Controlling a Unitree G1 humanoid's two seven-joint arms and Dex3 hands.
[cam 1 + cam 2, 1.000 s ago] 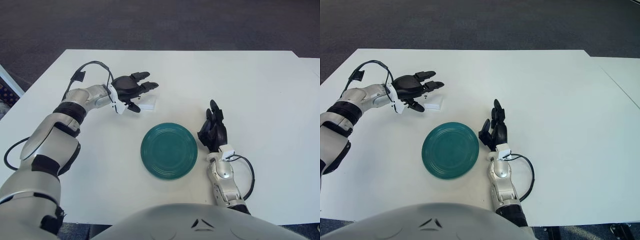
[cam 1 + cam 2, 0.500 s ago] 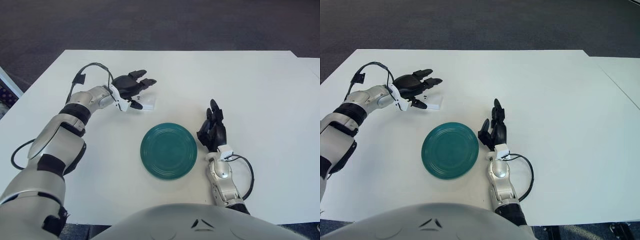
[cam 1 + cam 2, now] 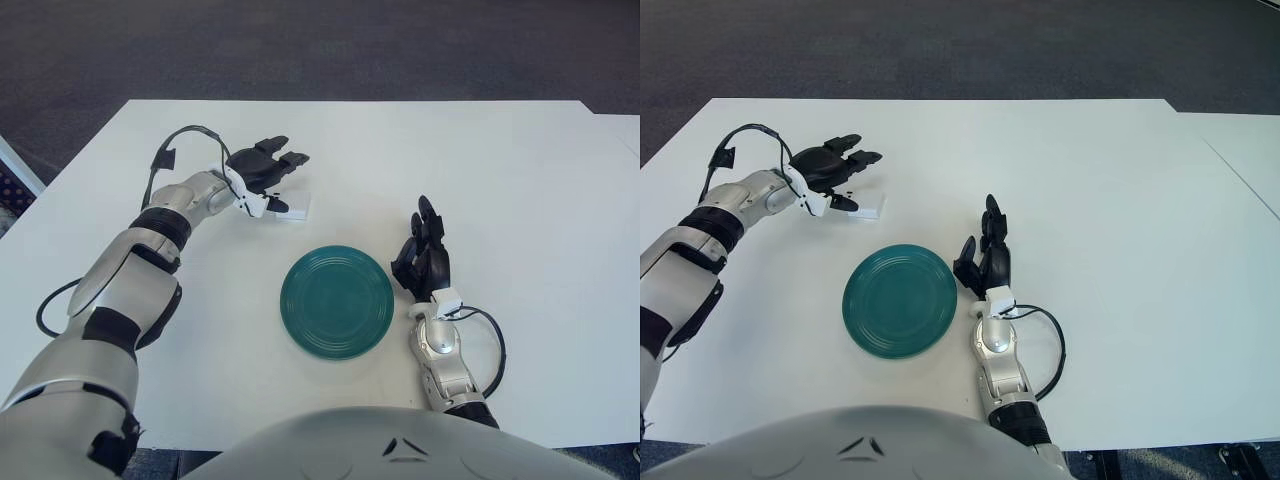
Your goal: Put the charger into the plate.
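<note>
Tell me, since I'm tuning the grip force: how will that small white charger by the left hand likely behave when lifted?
The charger looks like a small, flat, rigid block, so probably stiff and light. Lying flat on the table, it should slide rather than roll. Its smooth white faces may be slippery for the left hand with open fingers.

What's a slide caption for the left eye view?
Left hand open over the white charger behind the green plate; right hand beside the plate's right.
</note>
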